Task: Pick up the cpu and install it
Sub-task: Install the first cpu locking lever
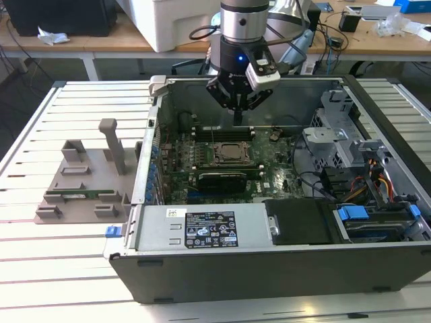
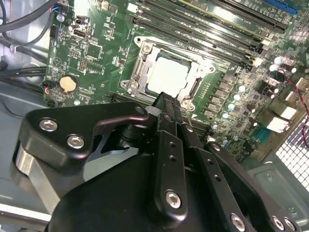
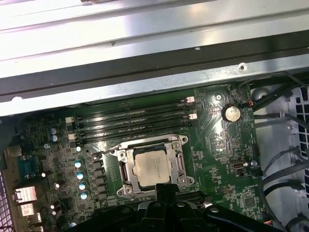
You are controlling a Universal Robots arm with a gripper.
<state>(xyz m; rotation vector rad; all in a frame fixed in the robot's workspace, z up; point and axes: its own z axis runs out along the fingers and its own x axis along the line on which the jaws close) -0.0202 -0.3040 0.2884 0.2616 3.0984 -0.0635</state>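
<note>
Silver and flat, the cpu (image 3: 152, 167) already lies inside the metal frame of the socket (image 3: 123, 170) on the green motherboard (image 3: 217, 150), square to the frame in both wrist views and seemingly seated rather than tilted. The gripper (image 1: 238, 116) hangs inside the open computer case (image 1: 283, 269), above the board and just off the socket's edge, its fingers drawn together to a narrow point and holding nothing that can be seen; in the second wrist view the fingertips (image 2: 166, 104) sit close over the near edge of the chip without clearly touching it. By this evidence the pick-up and the placing look done. Whether the socket's retaining parts are closed over the chip cannot be told. Off to the exterior view's left, the grey-brown tray (image 1: 74, 195) stands on the slatted table (image 1: 54, 269), right beside the case.
</note>
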